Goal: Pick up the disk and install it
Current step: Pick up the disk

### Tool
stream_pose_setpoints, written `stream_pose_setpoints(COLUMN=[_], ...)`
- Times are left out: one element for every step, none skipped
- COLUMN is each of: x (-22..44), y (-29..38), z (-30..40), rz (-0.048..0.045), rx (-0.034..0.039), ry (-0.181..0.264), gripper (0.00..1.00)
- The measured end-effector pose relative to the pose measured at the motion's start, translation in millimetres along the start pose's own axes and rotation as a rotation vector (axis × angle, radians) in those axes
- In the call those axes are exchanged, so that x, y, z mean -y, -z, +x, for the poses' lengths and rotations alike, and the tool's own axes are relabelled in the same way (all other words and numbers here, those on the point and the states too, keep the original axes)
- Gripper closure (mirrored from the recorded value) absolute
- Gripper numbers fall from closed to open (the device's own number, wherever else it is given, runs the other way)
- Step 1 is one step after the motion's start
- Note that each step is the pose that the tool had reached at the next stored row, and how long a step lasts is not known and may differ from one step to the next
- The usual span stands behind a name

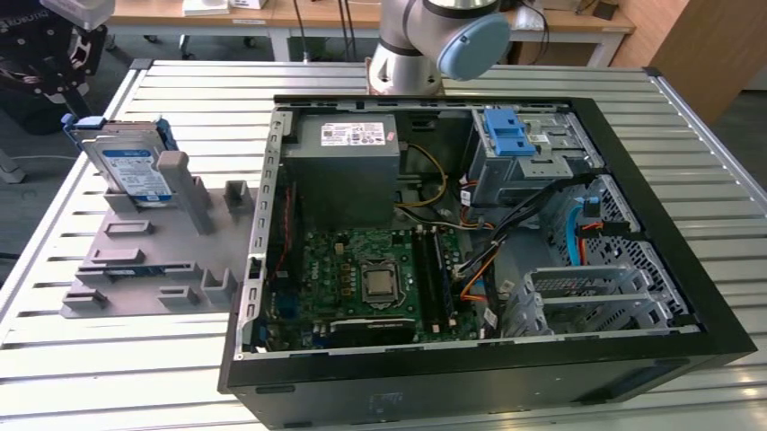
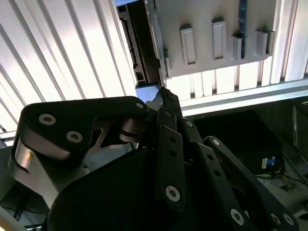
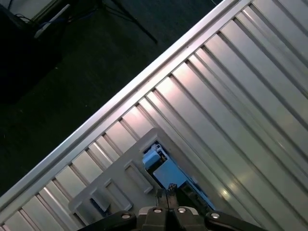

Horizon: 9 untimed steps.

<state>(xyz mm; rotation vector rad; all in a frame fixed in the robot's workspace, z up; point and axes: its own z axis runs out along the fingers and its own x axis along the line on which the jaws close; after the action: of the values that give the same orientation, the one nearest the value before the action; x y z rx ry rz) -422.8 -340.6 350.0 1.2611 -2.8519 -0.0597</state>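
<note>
The disk (image 1: 129,163), silver with a blue-and-white label and a blue bracket, stands on edge in a grey slotted holder (image 1: 150,260) on the table at the exterior view's left. My gripper (image 1: 54,67) hangs in the air above and a little beyond the disk, apart from it. In the first wrist view the disk's blue top edge (image 3: 162,169) lies straight below the gripper (image 3: 166,196), whose two fingertips are pressed together with nothing between them. The second wrist view shows the black finger links meeting at the gripper tip (image 2: 165,98), with a corner of the disk (image 2: 146,91) beside it.
An open computer case (image 1: 480,242) lies on its side on the slatted metal table (image 1: 144,377), with a blue-latched drive cage (image 1: 522,148) at its far right. The table's edge (image 3: 120,103) and the dark floor run close along the holder's left side.
</note>
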Motion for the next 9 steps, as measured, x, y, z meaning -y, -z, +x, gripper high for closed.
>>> stream_pose_setpoints(x=[0.0,0.0,0.0,0.0,0.0,0.0,0.0,0.0,0.0], y=[0.0,0.0,-0.1,0.0,-0.1,-0.1,0.0,0.0,-0.1], z=[0.0,0.0,0.0,0.0,0.0,0.0,-0.1,0.0,0.0], rz=[0.0001,0.0001,0.0002,0.0002,0.0005,0.0009,0.0015,0.0021,0.0025], rx=[-0.0001,-0.0003,-0.0004,-0.0005,-0.0002,0.0004,0.0013,0.0025,0.0040], ry=[0.013,0.026,0.041,0.055,0.068,0.080,0.092,0.103,0.114], gripper=[0.89,0.89,0.89,0.89,0.89,0.89,0.89,0.89,0.89])
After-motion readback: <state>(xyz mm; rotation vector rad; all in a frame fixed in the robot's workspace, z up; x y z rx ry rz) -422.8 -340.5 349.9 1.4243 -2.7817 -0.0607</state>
